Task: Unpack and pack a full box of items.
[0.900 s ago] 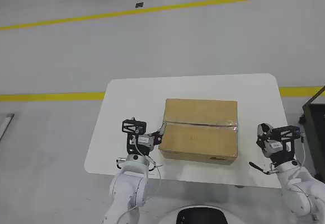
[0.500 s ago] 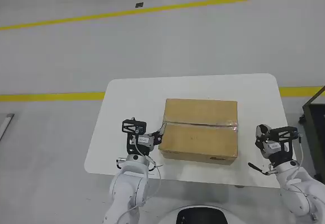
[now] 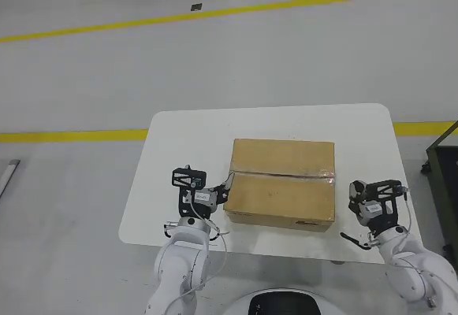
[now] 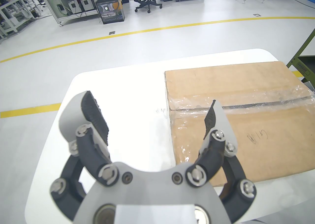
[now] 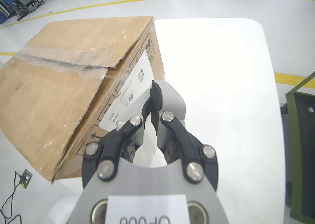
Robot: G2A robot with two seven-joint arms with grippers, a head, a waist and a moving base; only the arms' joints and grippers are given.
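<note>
A closed brown cardboard box [image 3: 282,183] lies in the middle of the white table [image 3: 189,142], with clear tape [image 3: 284,174] along its top seam. My left gripper [image 3: 225,189] hovers at the box's left end. In its wrist view the left gripper [image 4: 152,114] stands open and empty, one finger [image 4: 212,119] in front of the box [image 4: 233,92] edge. My right gripper [image 3: 353,191] is close to the box's right end. There the right gripper [image 5: 152,104] is shut on nothing, beside the box [image 5: 61,62] side that bears a white label [image 5: 130,92].
A green metal rack [image 3: 457,157] stands off the table's right edge, close to the right arm, and appears as the green rack [image 5: 300,124] in the right wrist view. Bare table top [image 5: 216,67] lies right of the box and more bare table [image 4: 118,92] left of it.
My right gripper has moved left, closer to the box's right end. The left arm and the box have stayed where they were.
</note>
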